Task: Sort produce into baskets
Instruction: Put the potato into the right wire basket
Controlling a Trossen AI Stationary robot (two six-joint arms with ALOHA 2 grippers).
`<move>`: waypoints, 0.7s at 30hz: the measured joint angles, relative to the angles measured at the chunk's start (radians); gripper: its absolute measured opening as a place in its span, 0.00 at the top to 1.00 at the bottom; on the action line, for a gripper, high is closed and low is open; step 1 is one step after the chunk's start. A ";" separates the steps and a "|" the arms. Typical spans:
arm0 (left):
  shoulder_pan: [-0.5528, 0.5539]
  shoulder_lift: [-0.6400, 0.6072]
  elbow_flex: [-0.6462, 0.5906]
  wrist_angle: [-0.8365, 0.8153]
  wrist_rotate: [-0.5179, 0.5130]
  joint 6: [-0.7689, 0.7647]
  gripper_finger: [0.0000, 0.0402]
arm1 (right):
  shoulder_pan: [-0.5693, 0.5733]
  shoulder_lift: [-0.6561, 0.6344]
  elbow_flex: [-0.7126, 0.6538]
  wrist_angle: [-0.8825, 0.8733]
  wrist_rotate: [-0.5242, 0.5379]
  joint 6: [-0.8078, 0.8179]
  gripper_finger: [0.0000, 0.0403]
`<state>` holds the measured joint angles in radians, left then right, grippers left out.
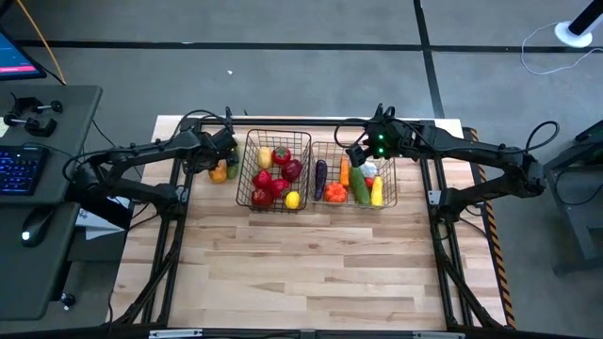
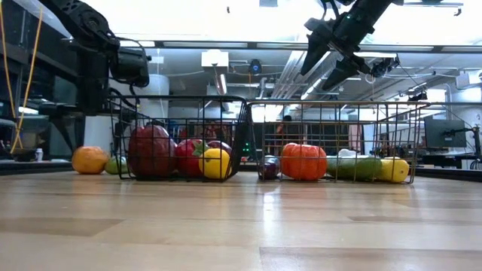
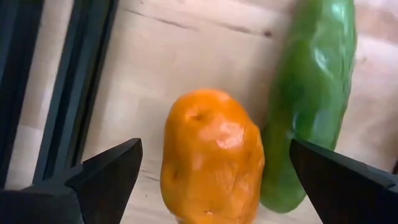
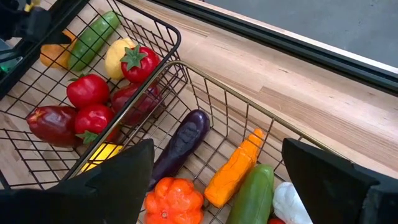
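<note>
Two dark wire baskets stand side by side at the table's far middle. The left basket (image 1: 251,171) holds red and yellow produce. The right basket (image 1: 391,179) holds a purple eggplant (image 4: 183,140), an orange carrot (image 4: 236,168), an orange pumpkin (image 2: 303,161), a green cucumber (image 1: 361,187), and yellow and white pieces. An orange piece (image 3: 211,155) and a long green piece (image 3: 314,99) lie on the table left of the left basket. My left gripper (image 3: 215,146) is open above the orange piece, its fingers to either side of it. My right gripper (image 4: 217,149) is open and empty above the right basket.
The table's dark frame rail (image 3: 68,93) runs just left of the orange piece. The near half of the wooden table (image 1: 311,273) is bare wood. A desk with a keyboard (image 1: 19,169) stands off the table's left side.
</note>
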<state>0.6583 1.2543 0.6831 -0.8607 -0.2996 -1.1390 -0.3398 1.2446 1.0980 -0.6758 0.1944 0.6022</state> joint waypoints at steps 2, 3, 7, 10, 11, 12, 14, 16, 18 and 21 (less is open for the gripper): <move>0.001 -0.004 0.000 -0.001 -0.008 -0.002 0.01 | 0.000 0.000 0.000 0.000 0.000 0.000 0.14; 0.001 -0.004 0.000 -0.002 -0.009 -0.002 0.01 | 0.000 0.000 0.000 0.000 0.000 0.000 0.14; 0.001 0.009 0.000 -0.004 -0.009 -0.007 0.01 | 0.000 0.000 0.000 0.000 0.000 0.003 0.14; 0.001 0.015 0.000 -0.004 -0.019 -0.009 0.01 | 0.000 0.000 0.000 0.000 0.000 0.003 0.14; 0.001 0.017 -0.005 0.001 -0.021 -0.012 0.01 | 0.000 0.000 0.000 0.000 0.000 0.003 0.14; 0.001 0.016 -0.014 0.006 -0.021 -0.017 0.01 | 0.000 0.000 0.000 0.000 0.000 0.003 0.14; 0.001 0.016 -0.047 0.024 -0.014 -0.040 0.01 | 0.000 0.000 0.000 0.000 0.000 0.003 0.14; 0.001 0.017 -0.086 0.055 0.020 -0.064 0.01 | 0.000 0.000 0.000 0.000 0.000 0.003 0.14; 0.001 0.017 -0.122 0.100 0.035 -0.087 0.01 | 0.000 0.000 0.000 0.000 0.000 0.003 0.14; 0.005 0.017 -0.150 0.145 0.043 -0.098 0.01 | 0.000 0.000 0.000 0.000 0.001 0.003 0.14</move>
<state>0.6636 1.2709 0.5330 -0.7160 -0.2565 -1.2373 -0.3401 1.2446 1.0977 -0.6758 0.1951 0.6052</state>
